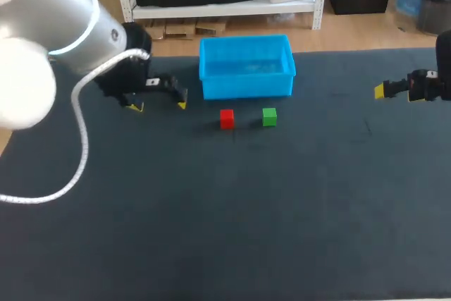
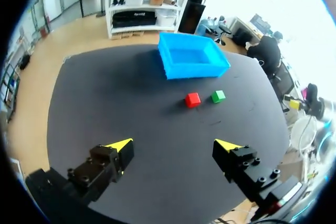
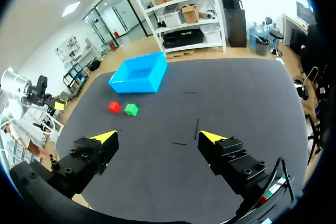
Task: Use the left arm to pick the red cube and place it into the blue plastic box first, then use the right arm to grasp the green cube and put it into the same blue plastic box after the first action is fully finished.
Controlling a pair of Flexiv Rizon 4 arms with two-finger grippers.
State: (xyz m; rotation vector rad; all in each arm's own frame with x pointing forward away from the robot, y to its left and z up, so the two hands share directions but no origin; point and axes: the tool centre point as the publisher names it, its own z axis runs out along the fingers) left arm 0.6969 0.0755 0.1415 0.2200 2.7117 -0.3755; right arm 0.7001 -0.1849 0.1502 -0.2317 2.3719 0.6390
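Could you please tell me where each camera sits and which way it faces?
Head view: fixed above and behind, looking down on the table; left end effector at left, right end effector at right.
Left wrist view: on the left wrist, looking past its open fingers toward the blue box.
Right wrist view: on the right wrist, likewise past its open fingers.
All share the red cube and green cube.

- Small red cube [image 1: 226, 118]: plain red.
- Small green cube [image 1: 269, 117]: plain green.
- Blue plastic box [image 1: 246, 67]: bright blue.
- Tabletop [image 1: 225, 230]: dark grey.
- Left claw [image 1: 158, 105], right claw [image 1: 379, 90]: black, yellow-tipped.
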